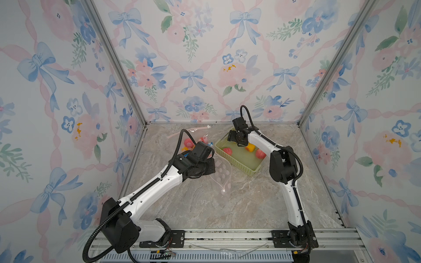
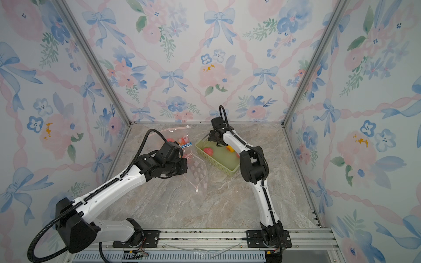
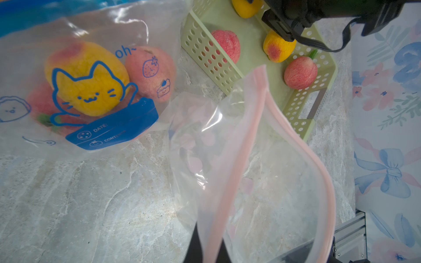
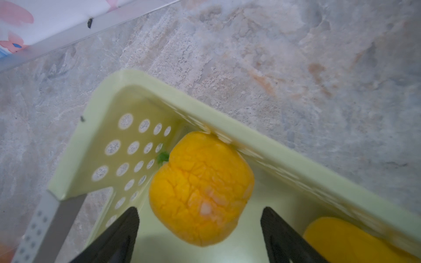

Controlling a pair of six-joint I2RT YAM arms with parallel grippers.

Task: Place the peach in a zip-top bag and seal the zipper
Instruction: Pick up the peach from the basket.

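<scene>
A clear zip-top bag (image 3: 250, 159) with a pink zipper strip (image 3: 239, 164) hangs from my left gripper over the marble table, its mouth gaping. My left gripper (image 3: 209, 248) is shut on one zipper edge; in both top views the bag (image 1: 222, 175) hangs by that wrist. A green perforated basket (image 1: 234, 164) holds several peaches: pink ones (image 1: 227, 150) and a yellow-red one (image 1: 250, 147). My right gripper (image 4: 199, 209) hangs open inside the basket's far corner, its fingers either side of a yellow peach (image 4: 200, 182) without touching it. A second yellow peach (image 4: 341, 239) lies beside it.
Another bag with a blue cat print (image 3: 91, 91), holding several peaches, lies at the back left (image 1: 193, 143). The basket's rim (image 4: 227, 127) is close around my right gripper. Floral walls enclose three sides. A flat clear bag (image 1: 227, 248) rests on the front rail.
</scene>
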